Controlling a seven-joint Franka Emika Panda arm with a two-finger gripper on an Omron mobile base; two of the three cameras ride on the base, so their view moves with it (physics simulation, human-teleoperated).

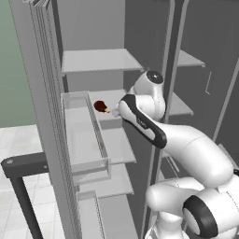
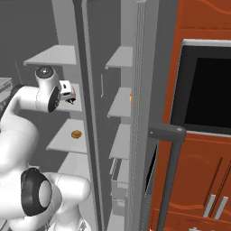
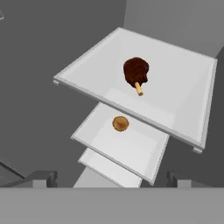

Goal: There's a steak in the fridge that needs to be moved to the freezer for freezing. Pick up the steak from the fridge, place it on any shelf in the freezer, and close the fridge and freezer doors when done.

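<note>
**Operator:** Steak (image 3: 136, 72) dead ahead in my hand view, lying on a broad pale fridge shelf (image 3: 183, 83) with its tan stub end pointing toward me. Nothing is touching it.

**Spotter:** And the gripper?

**Operator:** Gripper (image 3: 111, 178) is spread wide and holding nothing. I can see both dark fingertips (image 3: 41, 178) low in the hand view, far apart, and the steak sits well beyond them, not between them.

**Spotter:** Where does that put it in the fridge (image 1: 100, 60)?

**Operator:** From my left base view the steak (image 1: 100, 107) is on the second shelf down of those I can see, in the wider compartment, just beside the arm's (image 1: 154, 116) wrist. The clear door bin (image 1: 84, 135) on the open fridge door (image 1: 39, 93) hangs to the left of it.

**Spotter:** Anything else on the shelves?

**Operator:** One shelf below there's a flat round orange-tan disc (image 3: 120, 123), and I have it in the right base view too (image 2: 76, 134). It's well apart from the steak.

**Spotter:** Freezer?

**Operator:** Freezer (image 1: 186, 84) is the narrow compartment to the right, with its short shelves (image 1: 179, 105) showing. In the right base view there's a small orange speck (image 2: 131, 96) by the edge of one narrow shelf, though it's too small for me to say what it is. Freezer door (image 2: 137, 90) stands open edge-on there, beside the red-brown cabinet (image 2: 198, 144).
</note>
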